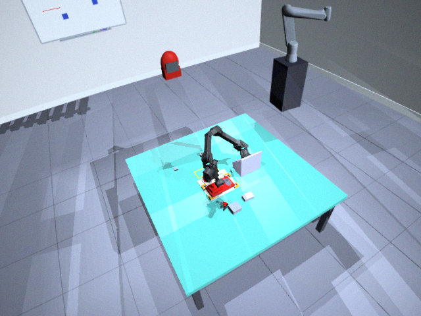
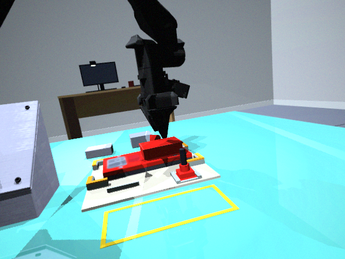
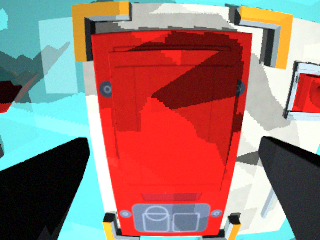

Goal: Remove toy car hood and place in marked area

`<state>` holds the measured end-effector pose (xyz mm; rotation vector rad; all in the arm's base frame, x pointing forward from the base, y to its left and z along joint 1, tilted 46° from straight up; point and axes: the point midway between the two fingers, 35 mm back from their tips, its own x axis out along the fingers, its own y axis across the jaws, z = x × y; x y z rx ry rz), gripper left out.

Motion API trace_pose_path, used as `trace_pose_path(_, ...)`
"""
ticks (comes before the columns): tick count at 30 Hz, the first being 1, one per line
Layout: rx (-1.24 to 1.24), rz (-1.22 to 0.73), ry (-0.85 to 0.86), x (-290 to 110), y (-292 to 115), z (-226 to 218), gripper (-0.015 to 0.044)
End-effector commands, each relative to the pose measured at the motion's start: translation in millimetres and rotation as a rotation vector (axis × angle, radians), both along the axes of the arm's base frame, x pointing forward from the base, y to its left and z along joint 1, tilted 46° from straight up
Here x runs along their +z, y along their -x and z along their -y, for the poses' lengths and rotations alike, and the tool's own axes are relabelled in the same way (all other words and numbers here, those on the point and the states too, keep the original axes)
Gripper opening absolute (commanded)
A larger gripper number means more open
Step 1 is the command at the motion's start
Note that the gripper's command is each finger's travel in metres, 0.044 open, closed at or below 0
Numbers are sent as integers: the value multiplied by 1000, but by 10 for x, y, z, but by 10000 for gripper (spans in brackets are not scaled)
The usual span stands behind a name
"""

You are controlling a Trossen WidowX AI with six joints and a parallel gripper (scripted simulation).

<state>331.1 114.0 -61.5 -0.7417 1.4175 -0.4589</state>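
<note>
The red toy car point(image 2: 130, 163) point(image 1: 223, 187) sits on a white baseplate point(image 2: 156, 186) between orange corner brackets. Its hood point(image 2: 160, 147) point(image 3: 174, 107) is a raised red block at the car's right end in the exterior view; a grey window point(image 3: 167, 216) marks the other end. My gripper point(image 2: 163, 134) point(image 3: 175, 146) point(image 1: 217, 182) is open and empty. It points straight down, with its fingertips just above the hood and one finger to either side of the car in the wrist view. The yellow marked rectangle point(image 2: 103, 228) point(image 1: 195, 172) lies on the table beside the baseplate, with nothing in it.
A black post on a red base point(image 2: 184, 167) point(image 3: 310, 94) stands on the baseplate beside the hood. A large grey box point(image 2: 19, 156) point(image 1: 248, 163) stands close by. Two small grey blocks point(image 2: 98, 150) point(image 2: 139, 137) lie beyond the car.
</note>
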Motion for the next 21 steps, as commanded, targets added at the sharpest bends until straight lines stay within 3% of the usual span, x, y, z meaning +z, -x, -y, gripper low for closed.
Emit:
trace_pose_path(1,5,-6,7,-24,12,30,440)
trace_pose_path(21,5,-6,9,-114,13,121,440)
